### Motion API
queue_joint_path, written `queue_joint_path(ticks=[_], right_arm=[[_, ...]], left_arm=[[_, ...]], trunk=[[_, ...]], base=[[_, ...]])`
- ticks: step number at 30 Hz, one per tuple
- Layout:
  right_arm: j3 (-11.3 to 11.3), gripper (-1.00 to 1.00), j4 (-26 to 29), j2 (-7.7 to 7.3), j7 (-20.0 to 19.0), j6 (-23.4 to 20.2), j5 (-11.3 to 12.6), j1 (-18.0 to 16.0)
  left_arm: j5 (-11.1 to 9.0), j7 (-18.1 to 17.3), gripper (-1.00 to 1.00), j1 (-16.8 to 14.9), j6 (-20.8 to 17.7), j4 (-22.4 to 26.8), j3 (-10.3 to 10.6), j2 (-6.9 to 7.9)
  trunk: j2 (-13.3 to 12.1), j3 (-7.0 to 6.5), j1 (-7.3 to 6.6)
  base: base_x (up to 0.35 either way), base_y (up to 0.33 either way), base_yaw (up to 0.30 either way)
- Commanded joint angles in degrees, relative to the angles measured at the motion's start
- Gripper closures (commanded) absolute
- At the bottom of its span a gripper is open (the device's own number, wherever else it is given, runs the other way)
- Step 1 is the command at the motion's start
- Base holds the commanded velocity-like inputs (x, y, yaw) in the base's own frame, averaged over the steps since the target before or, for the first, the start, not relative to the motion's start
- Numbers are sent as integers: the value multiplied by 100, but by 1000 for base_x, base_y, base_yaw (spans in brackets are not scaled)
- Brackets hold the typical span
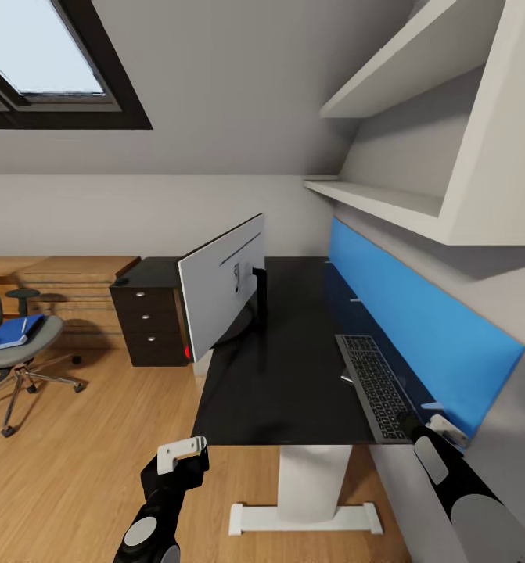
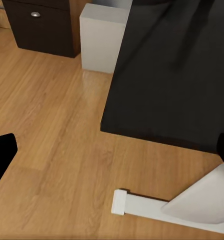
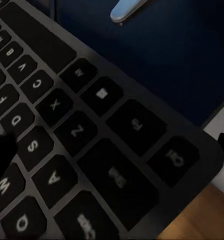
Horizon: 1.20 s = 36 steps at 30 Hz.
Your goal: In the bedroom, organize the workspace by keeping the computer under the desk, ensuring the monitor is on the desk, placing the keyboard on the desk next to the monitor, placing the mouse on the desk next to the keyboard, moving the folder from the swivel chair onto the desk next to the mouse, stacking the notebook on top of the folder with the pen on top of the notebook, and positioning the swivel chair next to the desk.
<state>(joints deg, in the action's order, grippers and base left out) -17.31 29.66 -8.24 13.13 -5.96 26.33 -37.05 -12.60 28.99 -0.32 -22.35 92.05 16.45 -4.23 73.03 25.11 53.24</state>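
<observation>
Two arms here, but the right claw (image 1: 444, 426) is the one at the keyboard (image 1: 375, 385), parked over its near corner; can't tell how wide it's open or whether it grips. The slim silver keyboard with matte dark keys lies on the glossy black table (image 1: 285, 367), long axis running away along the blue back panel (image 1: 418, 320). Left claw (image 1: 182, 455) hangs open, empty, over the wood floor (image 1: 82, 461).

Left arm low and bent, forearm raised, left gripper (image 1: 182, 454) in free air, holding nothing, jaws look apart. Right arm stretched forward, right gripper (image 1: 442, 427) at its end, tips spread wide in the right wrist view, one finger (image 3: 1, 160) dark and blurred.
</observation>
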Motion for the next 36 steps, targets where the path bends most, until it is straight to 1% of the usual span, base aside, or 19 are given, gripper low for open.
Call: queue_joint_path(ticks=[1,7,10,15,19,30,36], right_arm=[[0,-100,13,2,23,-28,39,-1],[0,-100,14,6,23,-28,39,2],[2,-100,14,6,23,-28,39,1],[7,-100,14,17,23,-21,39,0],[9,-100,14,46,16,-19,39,1],[9,-100,14,51,14,-16,39,1],[8,-100,14,50,14,-19,39,1]], left_arm=[[-49,45,-100,-3,-15,7,7,1],[-50,44,-100,-3,-15,7,11,1],[-50,43,-100,-3,-16,7,13,1],[-50,43,-100,-3,-16,-2,16,1],[-40,45,-100,-3,-15,-100,24,-6],[-33,45,-100,-3,-15,-121,25,-8],[-32,43,-100,-3,-15,-124,25,-8]], trunk=[[4,6,0],[4,6,0],[4,6,0],[4,6,0],[4,6,0],[4,6,0],[4,6,0]], base=[[-19,19,0],[-95,88,4],[-33,30,118],[-12,11,220],[-2,2,268],[0,0,274],[-41,0,94]])
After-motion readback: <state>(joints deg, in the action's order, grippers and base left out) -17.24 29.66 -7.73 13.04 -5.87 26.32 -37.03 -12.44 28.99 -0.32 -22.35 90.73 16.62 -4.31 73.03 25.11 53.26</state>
